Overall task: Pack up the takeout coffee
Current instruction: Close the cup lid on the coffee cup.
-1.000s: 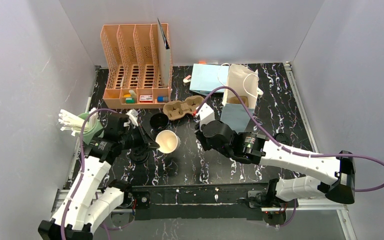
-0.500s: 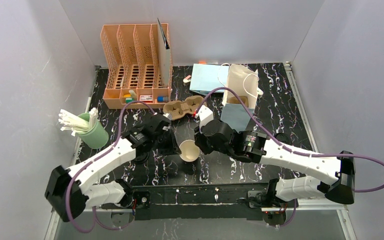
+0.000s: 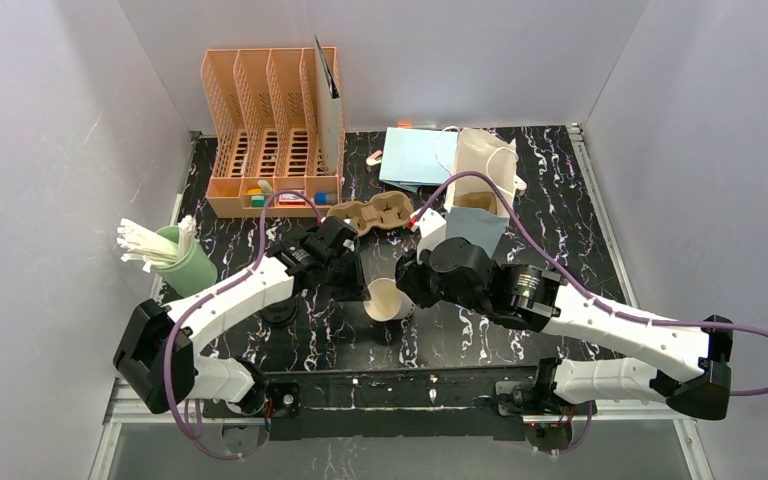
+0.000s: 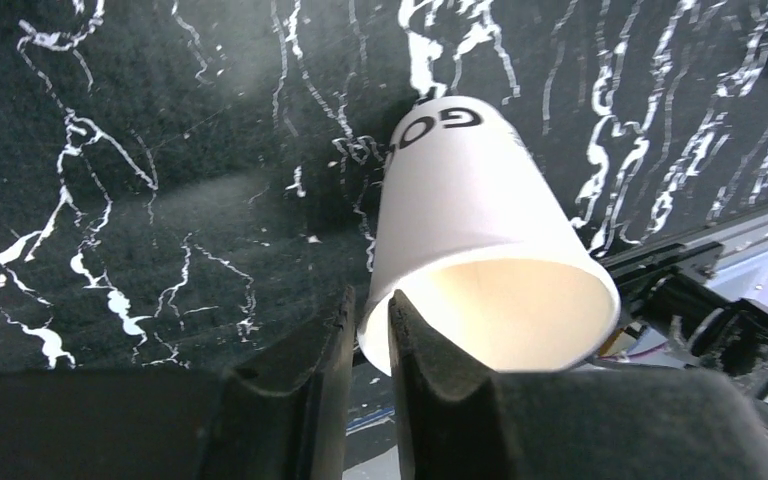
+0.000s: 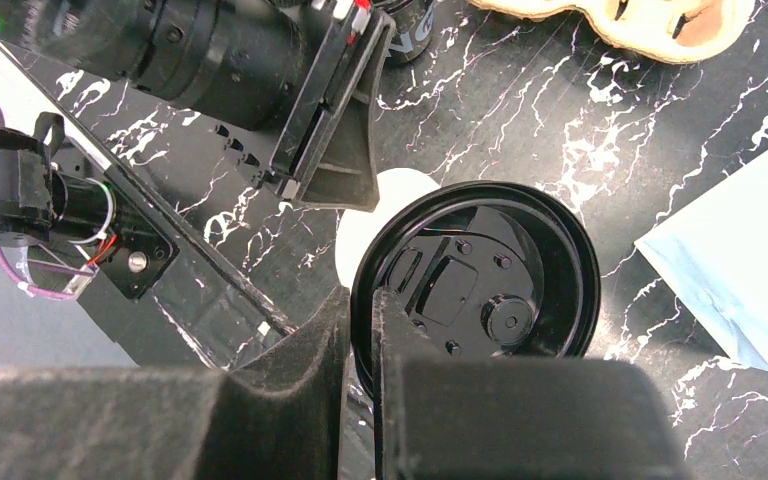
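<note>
Lid (image 5: 475, 275) pinched in right gripper (image 5: 363, 308), white cup (image 4: 470, 200) alongside

Worktop (image 3: 560, 200): black surface with white marble-like veining, fills middle of overhead view. Plain pale grey walls box it in: left wall (image 3: 60, 120), far wall (image 3: 460, 50), right wall (image 3: 710, 150), joined at two far corners. Silver metal rail (image 3: 600, 205) along worktop's right edge. Near rail (image 3: 410, 408) along near edge. Light soft and even, shadows faint.
</note>
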